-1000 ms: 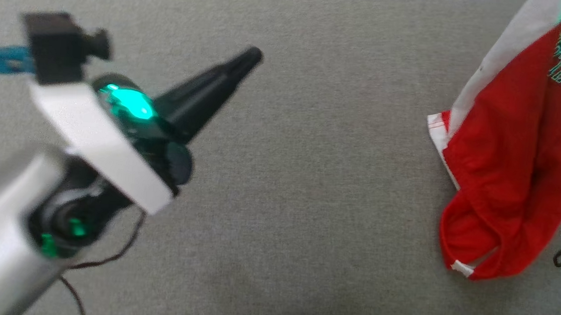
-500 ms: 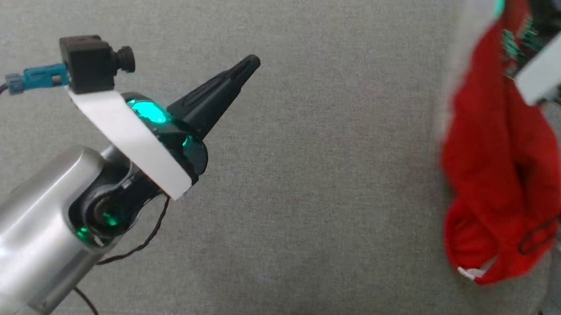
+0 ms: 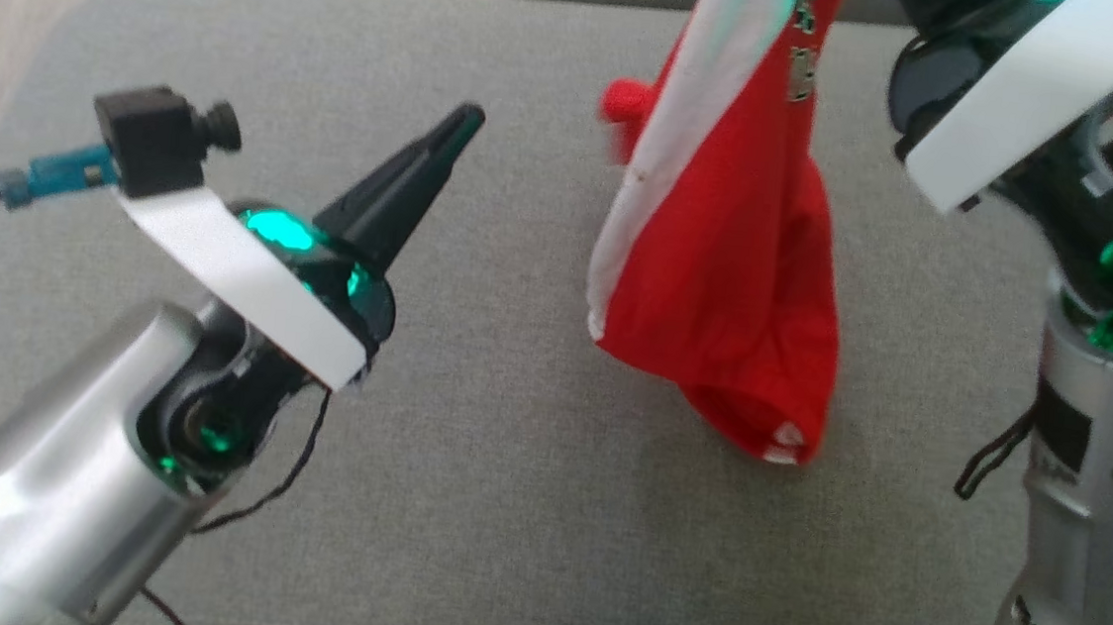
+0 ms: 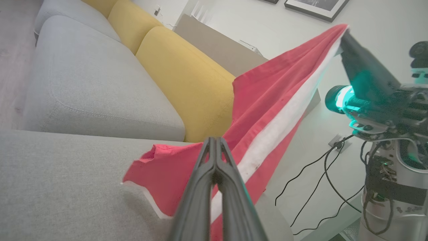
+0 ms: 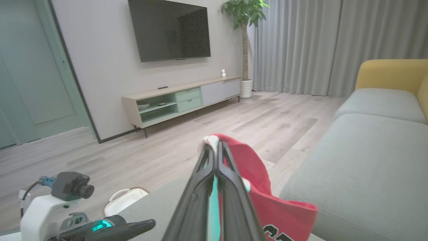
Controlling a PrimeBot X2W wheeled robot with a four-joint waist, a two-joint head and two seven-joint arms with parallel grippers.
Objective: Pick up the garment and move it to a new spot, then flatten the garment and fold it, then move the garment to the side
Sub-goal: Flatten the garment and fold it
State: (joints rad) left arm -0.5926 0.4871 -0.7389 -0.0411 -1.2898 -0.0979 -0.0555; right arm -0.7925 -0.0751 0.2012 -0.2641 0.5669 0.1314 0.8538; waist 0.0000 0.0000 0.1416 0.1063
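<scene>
The grey sofa seat (image 3: pixel 497 566) spreads across the head view as the broad, soft work surface, bare enough at 6 and 9 o'clock to offer a fresh spot for laying cloth out. The red garment (image 3: pixel 729 266) with its white stripe hangs lengthwise from 12 o'clock toward the centre. It is pinched at one edge so that gravity pulls it straight instead of leaving it bunched, and its low end is at or just above the seat; whether it touches I cannot tell. The right gripper (image 5: pixel 214 150), its arm standing at 3 o'clock, has its fingers clamped together on the white hem, carrying the whole weight. The left gripper (image 3: pixel 457 126) waits at 9 o'clock, pointing toward 1 o'clock, fingers pressed together on nothing — near the cloth but apart from it, likely placed to take a second corner.
</scene>
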